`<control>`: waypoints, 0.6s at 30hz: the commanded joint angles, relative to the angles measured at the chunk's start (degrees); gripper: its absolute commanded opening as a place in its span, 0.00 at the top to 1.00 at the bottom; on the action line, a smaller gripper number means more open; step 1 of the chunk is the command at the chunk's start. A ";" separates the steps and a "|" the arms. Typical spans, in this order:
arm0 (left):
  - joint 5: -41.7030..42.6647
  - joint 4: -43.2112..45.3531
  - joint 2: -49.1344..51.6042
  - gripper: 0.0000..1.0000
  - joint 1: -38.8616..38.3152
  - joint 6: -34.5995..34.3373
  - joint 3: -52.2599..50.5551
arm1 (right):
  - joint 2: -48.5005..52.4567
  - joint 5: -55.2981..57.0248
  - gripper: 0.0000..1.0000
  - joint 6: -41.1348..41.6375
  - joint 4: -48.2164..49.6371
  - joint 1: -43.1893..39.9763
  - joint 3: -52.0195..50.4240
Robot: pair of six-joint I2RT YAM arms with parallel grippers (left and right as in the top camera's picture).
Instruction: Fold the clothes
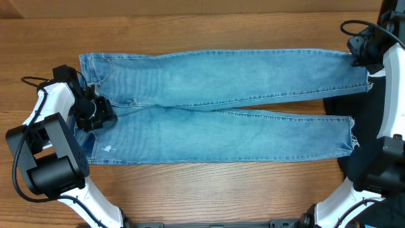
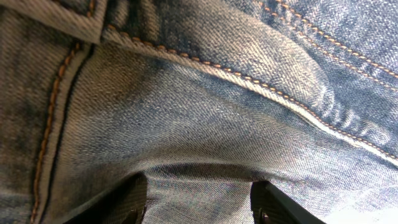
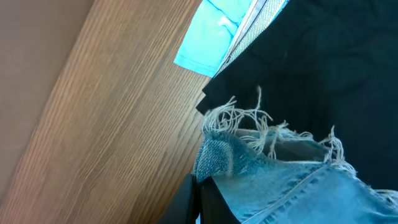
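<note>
The light blue jeans [image 1: 221, 76] lie on the wooden table [image 1: 190, 25], waist at the left and both legs running right, the upper leg's end lifted. My left gripper [image 1: 101, 114] presses down at the crotch by the waist. In the left wrist view its fingers [image 2: 134, 205] stand apart with a raised bunch of denim [image 2: 205, 112] filling the gap between them. At the far end of the upper leg, my right gripper [image 1: 362, 56] is shut on the frayed hem [image 3: 249, 155]; its jaws [image 3: 200, 183] pinch the hem's corner well above the table.
A black cloth [image 3: 323, 74] lies under the hems at the right [image 1: 342, 104]. A light blue piece [image 3: 211, 37] sits beyond it near the table's edge. Bare wood surrounds the jeans on the far and near sides.
</note>
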 commanded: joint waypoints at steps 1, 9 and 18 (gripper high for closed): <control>-2.82 1.86 1.97 0.42 1.01 0.44 -1.29 | 6.08 0.46 0.96 1.92 2.34 -0.15 0.85; -1.44 3.04 1.97 0.41 1.01 0.35 -0.87 | 12.63 -1.16 0.00 -5.77 19.91 2.60 1.29; 5.70 -7.76 -3.78 0.29 0.98 -3.13 24.59 | 6.56 -11.30 0.00 -24.22 0.39 2.80 13.51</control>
